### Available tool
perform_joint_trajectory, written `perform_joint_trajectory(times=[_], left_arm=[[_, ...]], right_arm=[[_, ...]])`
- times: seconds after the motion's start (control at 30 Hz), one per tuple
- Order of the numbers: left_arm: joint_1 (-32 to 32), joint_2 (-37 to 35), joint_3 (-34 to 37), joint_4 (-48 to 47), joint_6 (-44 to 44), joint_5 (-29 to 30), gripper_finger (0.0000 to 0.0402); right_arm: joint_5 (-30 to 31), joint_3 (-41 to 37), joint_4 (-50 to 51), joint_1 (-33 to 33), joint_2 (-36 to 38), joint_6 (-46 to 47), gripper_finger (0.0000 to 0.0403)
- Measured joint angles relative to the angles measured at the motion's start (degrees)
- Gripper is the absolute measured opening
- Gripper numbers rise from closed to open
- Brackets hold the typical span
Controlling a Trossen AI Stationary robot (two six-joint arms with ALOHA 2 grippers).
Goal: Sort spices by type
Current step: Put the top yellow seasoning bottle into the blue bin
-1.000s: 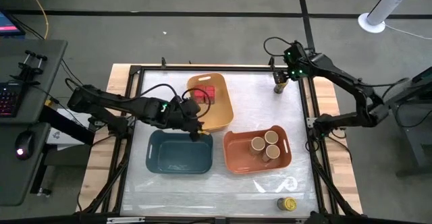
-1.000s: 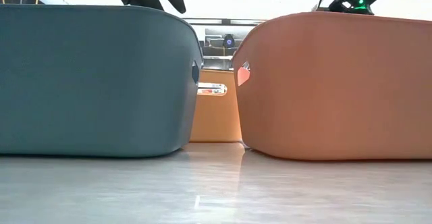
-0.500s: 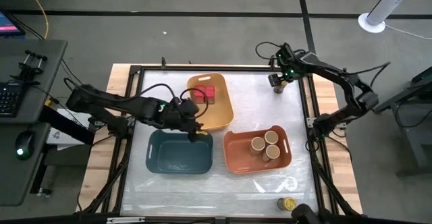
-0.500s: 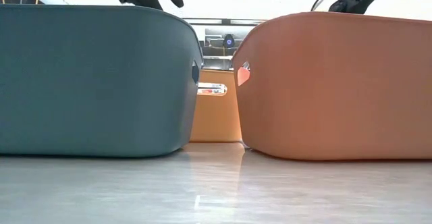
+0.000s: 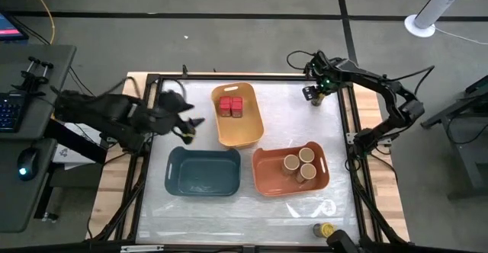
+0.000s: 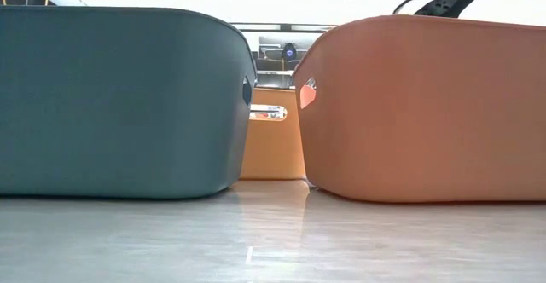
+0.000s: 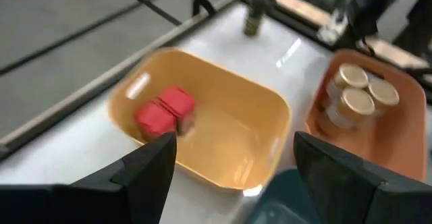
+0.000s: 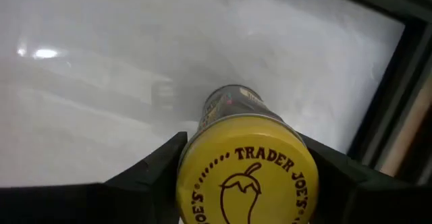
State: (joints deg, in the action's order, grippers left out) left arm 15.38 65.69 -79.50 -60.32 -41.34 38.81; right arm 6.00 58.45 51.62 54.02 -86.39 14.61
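Note:
Two red tins [image 5: 231, 107] [image 7: 164, 110] lie in the yellow bin [image 5: 248, 135]. Three tan-lidded jars [image 5: 299, 164] [image 7: 356, 97] stand in the orange bin [image 5: 268, 184]. One yellow-lidded jar [image 5: 325, 229] stands by the table's near edge. My right gripper [image 5: 313, 93] [image 8: 246, 183] is at the far right corner, shut on the other yellow-lidded jar [image 8: 246, 173]. My left gripper [image 5: 187, 129] [image 7: 233, 177] is open and empty, left of the yellow bin. My right gripper pinches the yellow-lidded jar at its lid [image 8: 202, 177], one finger on each side. The fingers [image 8: 152, 177] come from above, pointing down. The jar hangs or stands below them; whether its base rests on the table cannot be told.
The teal bin [image 5: 203, 171] [image 6: 119, 104] sits near the table's middle, left of the orange bin [image 6: 418, 112]; in the low view both walls block most of the table. A black frame [image 5: 347, 116] runs round the table's edge, close to my right gripper.
My left gripper has drawn back from between the yellow and teal bins toward the table's left edge, uncovering both red tins. My right gripper has moved down, onto the jar at the far right corner.

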Motion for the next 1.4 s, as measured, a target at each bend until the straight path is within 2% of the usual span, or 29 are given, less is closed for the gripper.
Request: perform_joint_trajectory(times=[0.13,0.3,0.4,0.53,0.67,0.87,1.07,1.23,1.4], left_arm=[[0.22,-4.46,0.0,-2.86,-0.03,3.93,0.0282],[0.21,-9.49,0.0,-8.17,-0.04,5.77,0.0282],[0.21,-12.59,0.0,-11.31,-0.43,7.94,0.0282],[0.21,-16.11,0.0,-12.26,-0.57,13.2,0.0282],[0.21,-17.72,-0.02,-12.41,0.3,15.79,0.0282],[0.21,-17.68,0.0,-14.29,1.4,15.79,0.0282],[0.19,-16.57,0.0,-15.12,-0.06,15.91,0.0282],[0.19,-15.43,0.0,-15.12,-3.35,15.79,0.0282],[0.19,-13.95,0.0,-15.08,-9.01,14.13,0.0282]], right_arm=[[-0.28,-0.21,2.89,-0.24,2.5,-1.65,0.0217],[-0.89,1.34,2.93,-2.22,11.97,-0.26,0.0217],[-6.88,4.72,1.63,-4.65,18.35,3.7,0.0217],[-13.59,7.83,-7.09,-12.93,25.02,12.74,0.0217],[-12.12,9.52,-17.52,-25.39,26.2,20.79,0.0217],[-7.36,9.51,-32.24,-43.34,17.58,25.95,0.0217],[-7.67,10.79,-45.11,-54.8,3.87,25.17,0.0217],[-8.19,19.58,-43.06,-60.62,-7.21,18.37,0.0217],[-7.96,34.04,-28.03,-63.88,-17.61,10.72,0.0217]])
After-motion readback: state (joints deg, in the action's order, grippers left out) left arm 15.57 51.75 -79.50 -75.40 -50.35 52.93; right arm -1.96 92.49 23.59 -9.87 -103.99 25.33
